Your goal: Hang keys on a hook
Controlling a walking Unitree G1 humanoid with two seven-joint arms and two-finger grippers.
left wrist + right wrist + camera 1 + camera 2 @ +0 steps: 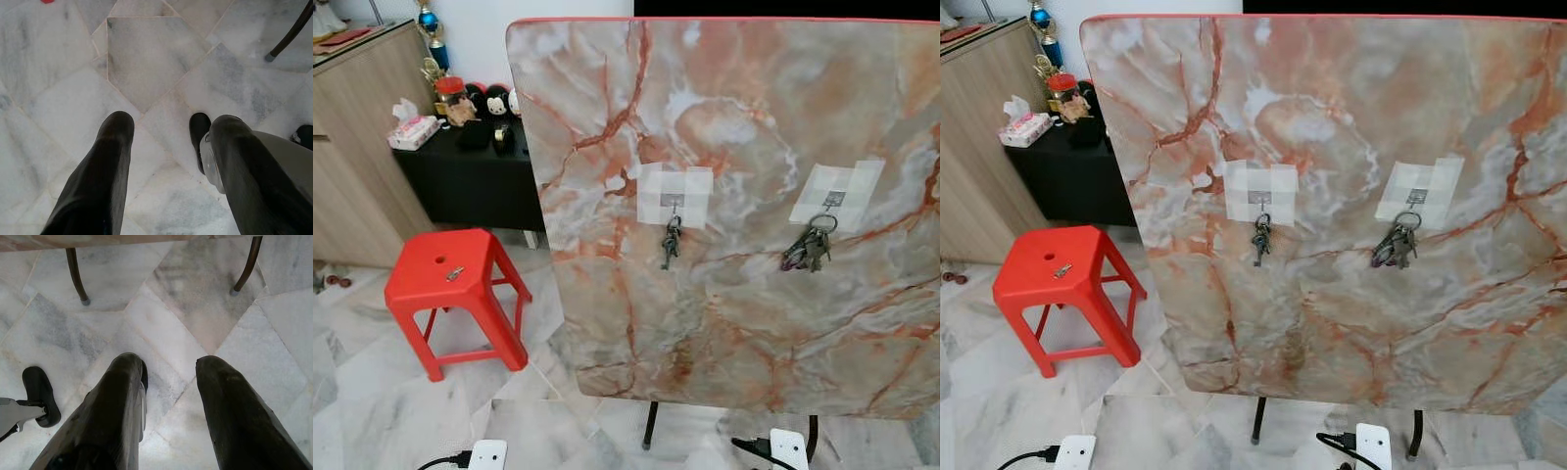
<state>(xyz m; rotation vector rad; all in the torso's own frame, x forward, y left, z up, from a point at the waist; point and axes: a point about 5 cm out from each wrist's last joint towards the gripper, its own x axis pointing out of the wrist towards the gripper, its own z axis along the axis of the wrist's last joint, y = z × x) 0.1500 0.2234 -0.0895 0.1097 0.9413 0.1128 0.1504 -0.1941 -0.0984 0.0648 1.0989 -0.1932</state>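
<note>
A: Where do your grippers stand?

B: Your left gripper [166,142] hangs low over the marble floor [146,58], its two black fingers spread apart with nothing between them. Your right gripper [168,377] hangs the same way, fingers parted and empty, pointing down at the tiles near two dark table legs [76,276].

A: And the keys?

B: You have one small bunch of keys [672,242] hanging from a hook [674,203] on the upright marble-patterned board [734,323]; the hook sits on a pale square pad stuck to the board. To its right a larger bunch of keys [808,247] hangs from a second hook [833,201] on its own pad. The two bunches are well apart.

A: Anything around the board?

B: To your left stands a red plastic stool [450,284], with a small metal item [455,273] lying on its seat; you cannot tell what it is. Behind the stool is a black low table [470,176] carrying a tissue box [413,130] and small ornaments, next to a wooden cabinet [357,127].
</note>
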